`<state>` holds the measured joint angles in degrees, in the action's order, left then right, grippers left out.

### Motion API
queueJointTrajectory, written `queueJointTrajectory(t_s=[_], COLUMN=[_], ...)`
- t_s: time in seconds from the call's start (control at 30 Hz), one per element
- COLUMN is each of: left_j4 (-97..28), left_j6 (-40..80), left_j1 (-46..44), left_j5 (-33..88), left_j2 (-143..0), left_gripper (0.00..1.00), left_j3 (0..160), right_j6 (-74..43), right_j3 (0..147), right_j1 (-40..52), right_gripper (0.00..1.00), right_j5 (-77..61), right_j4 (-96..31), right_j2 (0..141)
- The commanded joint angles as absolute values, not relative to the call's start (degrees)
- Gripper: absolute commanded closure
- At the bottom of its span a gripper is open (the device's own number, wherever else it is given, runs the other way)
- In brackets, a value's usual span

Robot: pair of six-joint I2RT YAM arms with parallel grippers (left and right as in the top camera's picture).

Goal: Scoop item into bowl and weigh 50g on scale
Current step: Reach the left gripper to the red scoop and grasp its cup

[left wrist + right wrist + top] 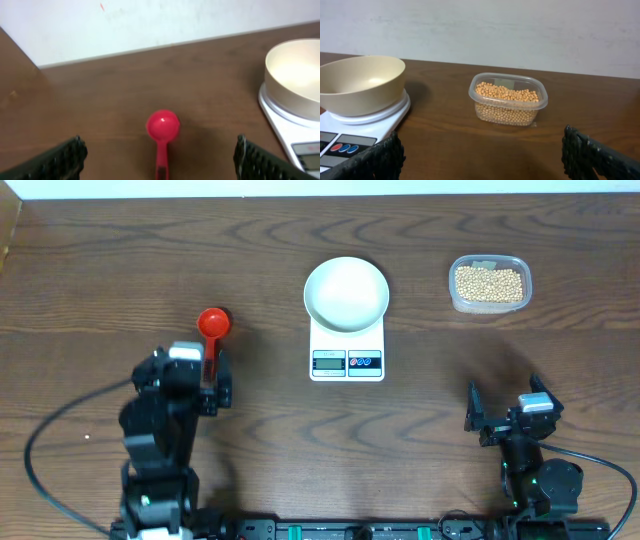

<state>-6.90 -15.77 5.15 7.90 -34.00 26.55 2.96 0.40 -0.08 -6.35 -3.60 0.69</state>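
Got left pincer (159,154) spread wide over handle of red scoop (162,125), pinching nothing. Same with right pincer (481,154): spread, empty. Spotted beans (489,282) in clear tub (455,299) right of scale (347,362), bowl (346,293) empty on it. Probably scoop-pickup step; needs lowering, then clamping handle.

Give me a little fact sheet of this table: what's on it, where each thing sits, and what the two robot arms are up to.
bowl: white, empty, standing on the scale
scale: table centre; display too small to read
beans: in a clear tub, right of the scale, apart from it
scoop: red, empty, flat on the table left of the scale
left arm: jaws open, lined up with the scoop's handle, not gripping it
right arm: jaws open, holding nothing, facing the tub
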Motion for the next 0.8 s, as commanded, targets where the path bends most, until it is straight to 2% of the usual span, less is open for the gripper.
queueJointTrajectory(t_s=[0.0, 0.2, 0.4, 0.5, 0.77], left_j4=[-12.16, -27.97, -44.58, -45.58, -36.88], left_j6=[-11.88, -11.64, -11.46, -11.53, -12.32], left_j1=[5.06, 5.43, 9.91, 11.31, 11.57], left_j5=[10.22, 14.70, 22.35, 25.21, 20.51], left_j2=[-42.94, -58.67, -75.37, -80.25, -92.99], left_gripper=[0.04, 0.04, 0.04, 0.04, 0.04], left_j3=[36.53, 53.43, 69.82, 71.96, 71.81], right_j6=[2.20, 2.20, 2.20, 2.20, 2.20], right_j3=[0.32, 0.32, 0.32, 0.32, 0.32], right_j1=[0.47, 0.47, 0.47, 0.47, 0.47], right_gripper=[0.01, 0.01, 0.01, 0.01, 0.01], right_j5=[-6.13, -6.13, -6.13, -6.13, -6.13], right_j4=[-3.84, -3.84, -3.84, -3.84, -3.84], right_j2=[0.30, 0.30, 0.30, 0.30, 0.30])
